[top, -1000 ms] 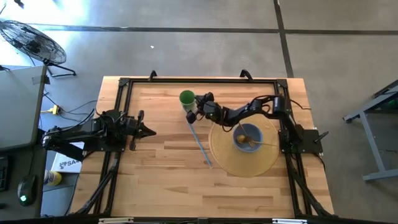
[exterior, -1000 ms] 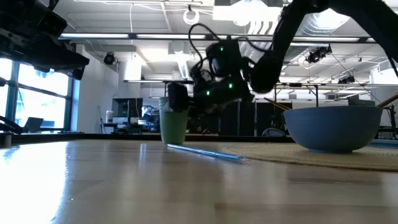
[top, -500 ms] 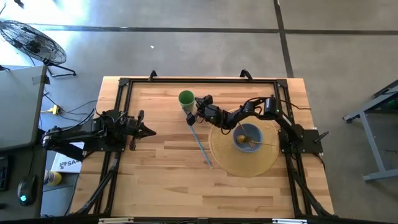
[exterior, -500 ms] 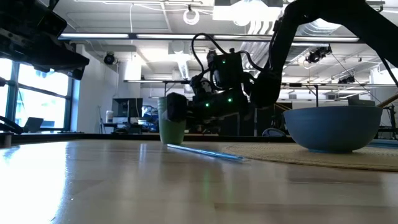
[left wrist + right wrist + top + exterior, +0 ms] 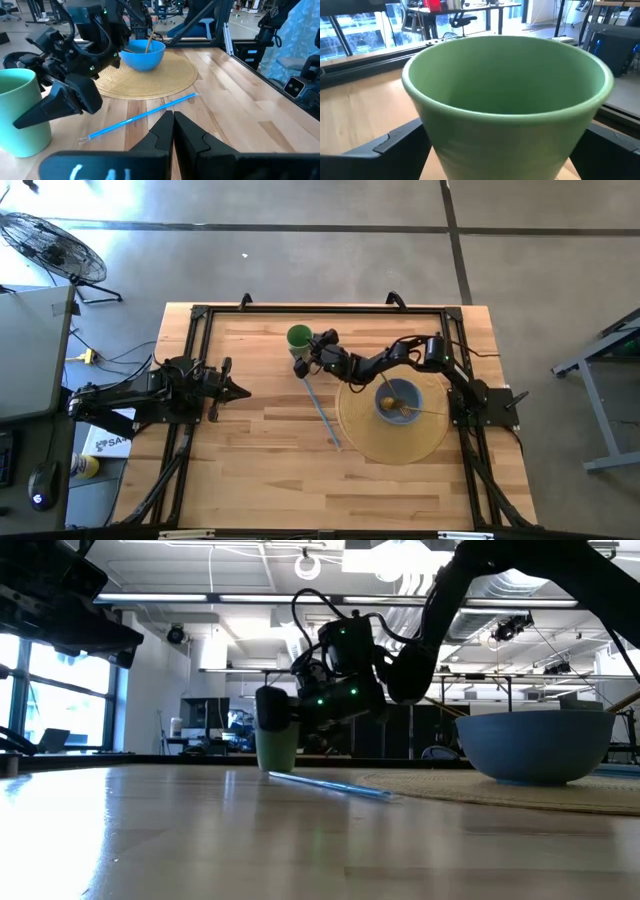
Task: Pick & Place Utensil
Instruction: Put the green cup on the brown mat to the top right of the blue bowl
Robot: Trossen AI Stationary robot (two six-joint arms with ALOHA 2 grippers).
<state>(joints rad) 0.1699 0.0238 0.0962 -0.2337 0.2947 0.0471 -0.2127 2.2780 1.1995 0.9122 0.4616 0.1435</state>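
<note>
The right gripper (image 5: 305,356) hangs low over the table (image 5: 250,470) toward its far edge, its two fingers spread open and bracketing the green cup (image 5: 298,337); the right wrist view shows the cup (image 5: 507,95) filling the gap between the dark fingers, which hold nothing. The task's thing looks to be the blue utensil (image 5: 322,412), a thin straw-like stick lying flat on the bare wood. Its far end sits just beside the cup, close under the gripper, and its long axis runs diagonally from there toward the near edge and somewhat toward the right edge, ending at the rim of the round woven mat (image 5: 360,442). So the utensil lies on the near side of the open fingers, not between them. The blue bowl (image 5: 399,399) on the mat already holds a wooden utensil (image 5: 403,409). The left gripper (image 5: 236,391) waits near the left edge, fingers pressed together, well apart from the stick; the right arm is clearly the nearer one
</note>
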